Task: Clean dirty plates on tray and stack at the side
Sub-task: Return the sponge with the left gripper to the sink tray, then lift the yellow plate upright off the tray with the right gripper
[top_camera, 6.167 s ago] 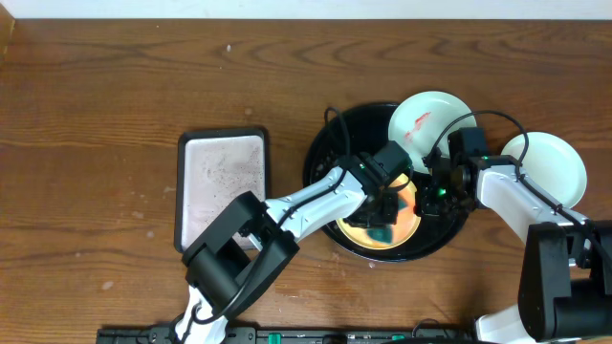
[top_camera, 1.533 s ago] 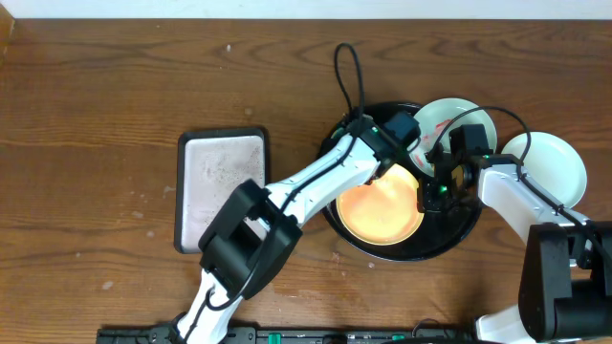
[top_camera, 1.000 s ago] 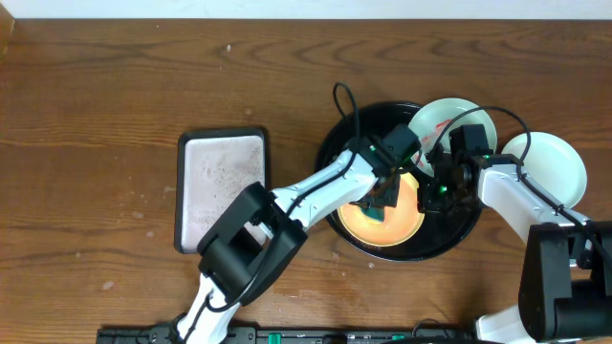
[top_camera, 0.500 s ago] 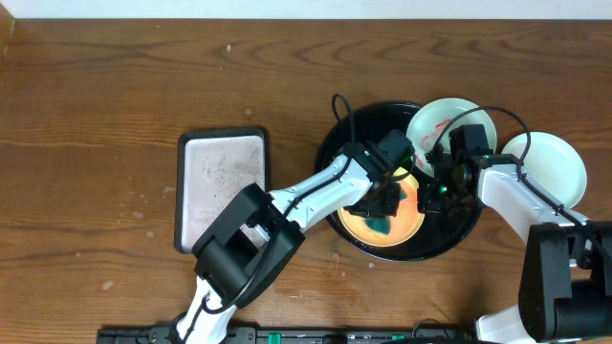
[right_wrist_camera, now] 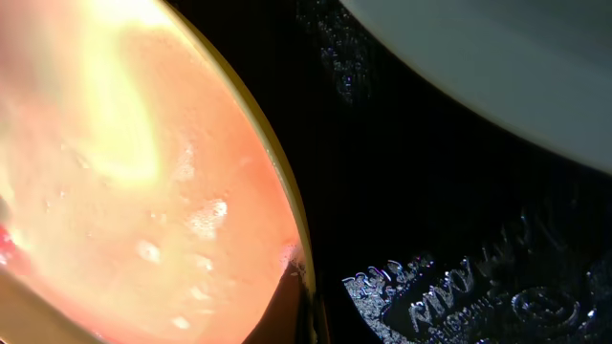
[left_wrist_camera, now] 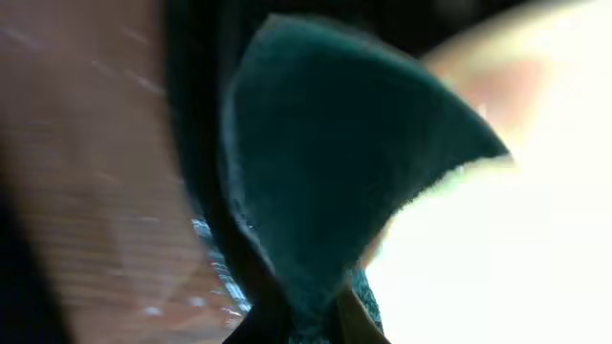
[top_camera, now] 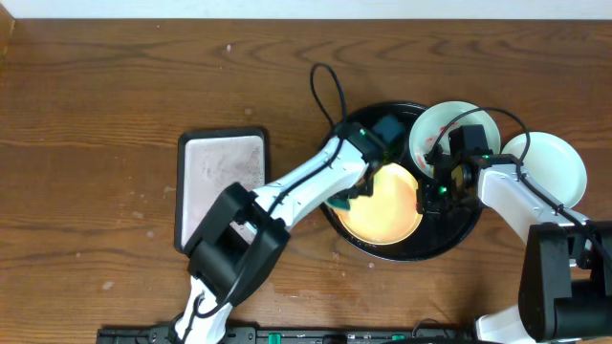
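A yellow plate [top_camera: 381, 208] lies in the round black tray [top_camera: 449, 241], wet and orange-tinted, with water drops on it in the right wrist view [right_wrist_camera: 124, 172]. My right gripper [top_camera: 427, 196] is shut on its right rim [right_wrist_camera: 301, 287]. My left gripper [top_camera: 382, 135] is over the yellow plate's left rim, shut on a dark green sponge [top_camera: 388, 125] that fills the left wrist view [left_wrist_camera: 335, 162]. A pale plate [top_camera: 442, 134] with red smears rests on the tray's far right rim. A clean white plate [top_camera: 553, 164] sits on the table to the right of the tray.
A small rectangular silver tray [top_camera: 222, 186] lies left of the black tray. Cables loop above the tray's far edge [top_camera: 330, 91]. The right arm's base [top_camera: 564, 277] stands at the front right.
My left gripper has swept the sponge off the middle of the yellow plate and up to the plate's left rim, uncovering the plate. The right gripper has kept its hold and place.
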Robot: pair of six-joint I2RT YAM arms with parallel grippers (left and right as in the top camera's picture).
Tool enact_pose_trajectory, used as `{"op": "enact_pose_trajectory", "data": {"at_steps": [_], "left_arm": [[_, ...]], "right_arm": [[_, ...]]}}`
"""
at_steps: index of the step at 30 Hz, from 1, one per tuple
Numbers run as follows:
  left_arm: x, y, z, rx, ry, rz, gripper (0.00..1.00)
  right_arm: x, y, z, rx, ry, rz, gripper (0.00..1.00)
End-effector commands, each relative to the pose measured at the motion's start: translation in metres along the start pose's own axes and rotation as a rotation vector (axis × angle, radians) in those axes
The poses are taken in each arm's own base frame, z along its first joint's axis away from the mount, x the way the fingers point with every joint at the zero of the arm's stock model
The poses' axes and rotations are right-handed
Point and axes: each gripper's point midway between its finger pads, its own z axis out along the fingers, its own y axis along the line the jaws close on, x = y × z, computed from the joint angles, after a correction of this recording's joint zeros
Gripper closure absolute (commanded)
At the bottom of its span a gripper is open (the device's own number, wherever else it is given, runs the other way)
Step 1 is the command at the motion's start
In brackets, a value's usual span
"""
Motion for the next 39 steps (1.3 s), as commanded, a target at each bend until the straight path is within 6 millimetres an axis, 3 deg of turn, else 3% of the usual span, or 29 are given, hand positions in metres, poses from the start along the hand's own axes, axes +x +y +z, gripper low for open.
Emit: {"op": "enact_pose_trajectory", "data": {"at_steps": [1,6,11,14,18,19,20,23,25,30,31,35,39], "left_arm": [[-0.034,0.015,-0.061,0.023,-0.177,-0.055,0.93],[-0.027,0.05,-0.108,0.038,-0.201,-0.094,0.92],[-0.011,0.122,-0.131,-0.081,-0.153,-0.166,0.92],[-0.005,0.17,-0.129,-0.186,-0.128,-0.235,0.92],[0.002,0.211,-0.099,-0.233,-0.048,-0.3,0.92],[0.004,0.215,-0.087,-0.221,-0.025,-0.307,0.92],[0.004,0.216,-0.074,-0.185,-0.001,-0.303,0.92],[0.007,0.211,-0.043,-0.045,0.055,-0.292,0.92],[0.008,0.218,-0.036,-0.03,0.068,-0.321,0.92],[0.006,0.229,-0.042,-0.026,0.05,-0.34,0.83],[0.006,0.23,-0.045,-0.022,0.041,-0.339,0.76],[0.008,0.232,-0.062,-0.008,-0.004,-0.344,0.61],[0.011,0.234,-0.076,0.004,-0.038,-0.349,0.56]], "right_arm": [[0.011,-0.023,0.008,0.106,0.04,0.001,0.99],[0.011,-0.023,0.008,0.106,0.039,0.0,0.99],[0.008,-0.022,0.008,0.101,0.025,-0.004,0.97],[0.003,-0.02,0.008,0.09,0.008,-0.008,0.95],[-0.001,-0.009,0.009,0.028,-0.007,-0.014,0.86],[0.0,-0.007,0.009,0.014,-0.005,-0.014,0.89],[0.0,-0.004,0.009,-0.002,-0.002,-0.014,0.98],[0.002,0.003,0.008,-0.042,0.004,-0.013,0.99],[0.0,0.005,0.004,-0.044,-0.01,-0.016,0.99],[-0.007,0.009,-0.025,0.065,-0.115,-0.043,0.99],[-0.008,0.01,-0.032,0.099,-0.14,-0.054,0.99],[-0.014,0.014,-0.072,0.295,-0.301,-0.148,0.99],[-0.018,0.022,-0.109,0.446,-0.456,-0.233,0.99]]}}
